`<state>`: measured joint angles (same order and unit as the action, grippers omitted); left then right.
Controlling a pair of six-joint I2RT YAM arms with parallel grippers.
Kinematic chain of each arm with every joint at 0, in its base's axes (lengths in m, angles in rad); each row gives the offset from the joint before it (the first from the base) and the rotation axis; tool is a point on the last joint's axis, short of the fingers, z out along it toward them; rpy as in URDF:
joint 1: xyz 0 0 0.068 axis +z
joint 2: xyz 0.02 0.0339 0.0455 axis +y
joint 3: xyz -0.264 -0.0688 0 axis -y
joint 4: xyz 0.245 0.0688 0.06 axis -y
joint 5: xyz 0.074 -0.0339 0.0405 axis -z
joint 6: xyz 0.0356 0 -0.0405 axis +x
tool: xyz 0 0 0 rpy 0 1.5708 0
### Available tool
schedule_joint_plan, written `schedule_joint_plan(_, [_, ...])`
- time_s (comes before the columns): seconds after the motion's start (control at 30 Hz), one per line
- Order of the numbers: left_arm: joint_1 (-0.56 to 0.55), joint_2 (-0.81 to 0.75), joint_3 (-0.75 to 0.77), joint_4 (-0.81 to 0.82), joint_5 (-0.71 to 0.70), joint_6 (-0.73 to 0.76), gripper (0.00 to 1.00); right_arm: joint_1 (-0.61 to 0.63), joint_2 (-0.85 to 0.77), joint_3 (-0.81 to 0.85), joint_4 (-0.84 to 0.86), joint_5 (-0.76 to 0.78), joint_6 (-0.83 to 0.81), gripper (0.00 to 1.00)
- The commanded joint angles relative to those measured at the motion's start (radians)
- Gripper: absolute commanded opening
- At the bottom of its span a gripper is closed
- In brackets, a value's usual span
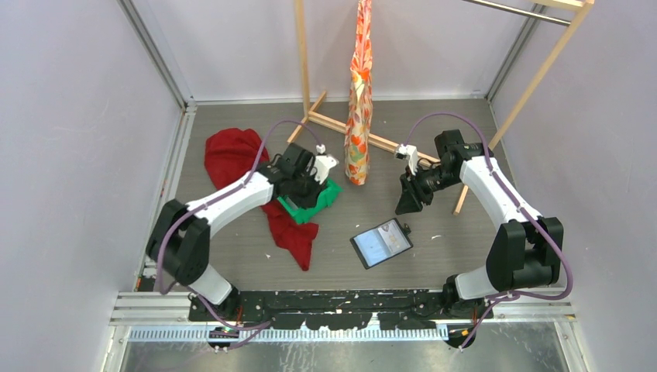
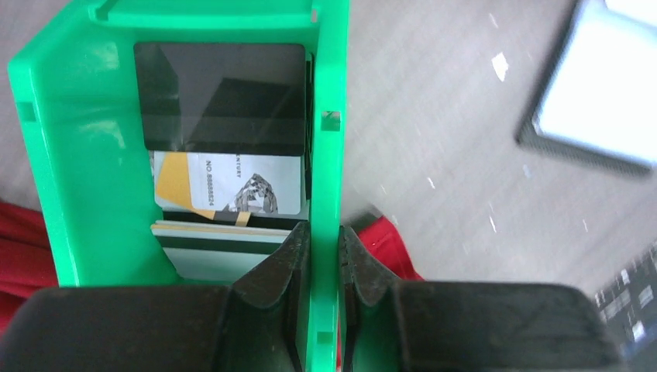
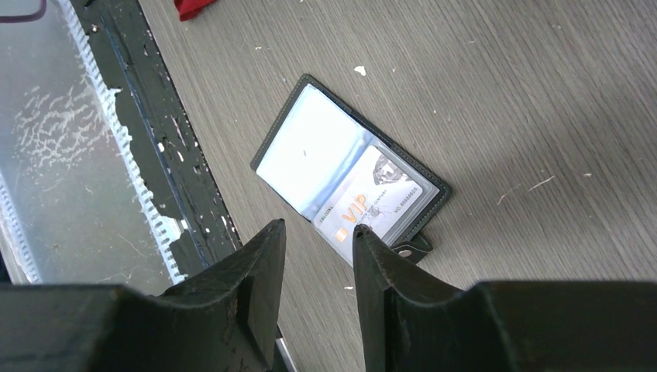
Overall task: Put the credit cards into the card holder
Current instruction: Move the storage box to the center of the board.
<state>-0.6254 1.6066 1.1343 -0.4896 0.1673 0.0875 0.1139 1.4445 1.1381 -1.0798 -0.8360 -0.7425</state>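
Three credit cards lie stacked in a green tray (image 2: 329,116): a dark one (image 2: 221,97), a whitish and orange one (image 2: 228,182), and a pale one with a dark stripe (image 2: 221,248). My left gripper (image 2: 325,248) is shut on the tray's right wall, one finger inside and one outside. From above, that gripper (image 1: 306,186) covers most of the tray (image 1: 331,194). The card holder (image 1: 381,242) lies open on the table, with a VIP card (image 3: 372,203) in its right pocket. My right gripper (image 3: 319,226) hangs open and empty above the card holder (image 3: 349,174).
A red cloth (image 1: 232,159) lies under and left of the tray. A wooden rack (image 1: 310,70) with an orange patterned cloth (image 1: 358,101) hanging from it stands at the back. The black base rail (image 1: 341,306) runs along the near edge.
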Motion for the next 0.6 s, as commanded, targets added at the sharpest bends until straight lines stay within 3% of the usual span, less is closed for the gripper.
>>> schedule_joint_plan(0.0, [-0.003,-0.173,-0.093,-0.193,0.188,0.189,0.08,-0.006,-0.011,0.014,-0.014,-0.029,-0.013,0.43])
schedule_joint_plan(0.23, [-0.093,-0.405,-0.302,-0.186,0.203,0.452,0.15,-0.006,0.011,0.015,-0.03,-0.037,-0.031,0.43])
schedule_joint_plan(0.47, [-0.137,-0.343,-0.293,-0.214,0.11,0.598,0.19,-0.015,0.029,0.008,-0.042,-0.02,-0.06,0.43])
schedule_joint_plan(0.57, [-0.137,-0.355,-0.277,-0.155,0.063,0.549,0.27,-0.037,0.03,0.006,-0.054,-0.031,-0.079,0.42])
